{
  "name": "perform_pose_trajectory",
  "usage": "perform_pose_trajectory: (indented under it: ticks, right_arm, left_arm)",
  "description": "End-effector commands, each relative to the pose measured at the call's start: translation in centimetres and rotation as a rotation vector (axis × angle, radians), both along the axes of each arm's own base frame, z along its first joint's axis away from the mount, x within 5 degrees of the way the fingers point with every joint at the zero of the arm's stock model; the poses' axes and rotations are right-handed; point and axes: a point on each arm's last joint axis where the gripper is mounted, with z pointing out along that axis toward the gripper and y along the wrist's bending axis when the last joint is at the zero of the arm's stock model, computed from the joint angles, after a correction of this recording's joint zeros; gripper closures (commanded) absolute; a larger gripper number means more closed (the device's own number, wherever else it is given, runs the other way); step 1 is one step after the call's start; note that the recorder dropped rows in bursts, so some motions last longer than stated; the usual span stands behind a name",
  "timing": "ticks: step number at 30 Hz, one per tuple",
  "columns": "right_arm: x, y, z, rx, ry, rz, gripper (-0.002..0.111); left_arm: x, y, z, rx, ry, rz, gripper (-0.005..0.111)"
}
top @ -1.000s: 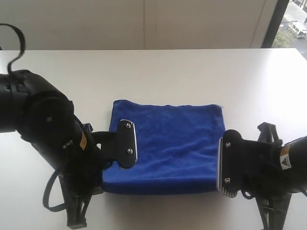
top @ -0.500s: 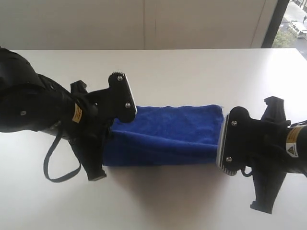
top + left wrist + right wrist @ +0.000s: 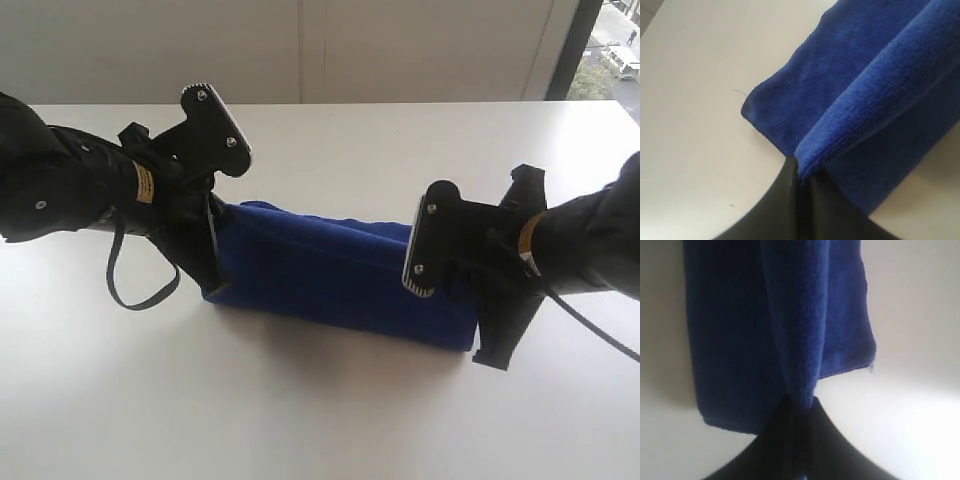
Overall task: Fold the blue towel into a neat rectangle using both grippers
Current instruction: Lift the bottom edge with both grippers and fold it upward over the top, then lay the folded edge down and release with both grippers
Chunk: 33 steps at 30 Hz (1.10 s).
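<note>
Fingers of the left gripper [image 3: 213, 283] and the right gripper [image 3: 494, 352] clamp opposite ends of the blue towel [image 3: 340, 275], which stretches between them as a doubled band over the white table [image 3: 320, 420].

At the left wrist, the fingers [image 3: 782, 210] are pressed together on a folded edge, and a lower layer spreads beyond the tips.

At the right wrist, the fingers [image 3: 777, 450] pinch a fold likewise, with cloth hanging on both sides.

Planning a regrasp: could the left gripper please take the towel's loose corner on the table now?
No: the left gripper is shut on a raised fold of the blue towel, though the corner lies unobstructed nearby.
</note>
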Motion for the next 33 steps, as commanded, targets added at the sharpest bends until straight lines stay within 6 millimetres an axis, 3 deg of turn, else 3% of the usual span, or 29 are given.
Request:
perform_pose_trajectory:
  ticks: [1,7,10,18,24,33]
  right_arm:
    - [2.1,-0.5,-0.6,0.010,-0.003,-0.049,0.108]
    - [4.7,-1.1,-1.9,0.023,0.005,-0.083,0.108]
    - [6.2,-1.3,-2.8,0.017,0.020,-0.098,0.108]
    - [9.5,-1.5,-5.6,0.036,0.039,-0.111,0.108]
    - [10.2,-1.2,-8.5,0.059,0.069,-0.088,0.108]
    - [10.4,-1.3,-8.6,0.074,0.055,-0.086,0.097]
  left_arm:
    - [1.3,0.2,-1.2,-0.022,-0.001,0.024,0.107]
    - [3.4,0.5,-3.0,-0.059,-0.011,0.054,0.107]
    - [4.6,-0.3,-3.7,-0.084,-0.033,0.038,0.107]
    - [9.4,-1.5,-5.9,-0.108,-0.010,0.106,0.107]
    - [9.9,-1.5,-8.8,-0.068,0.043,0.108,0.107]
    - [10.2,-1.7,-8.8,-0.100,0.008,0.094,0.107]
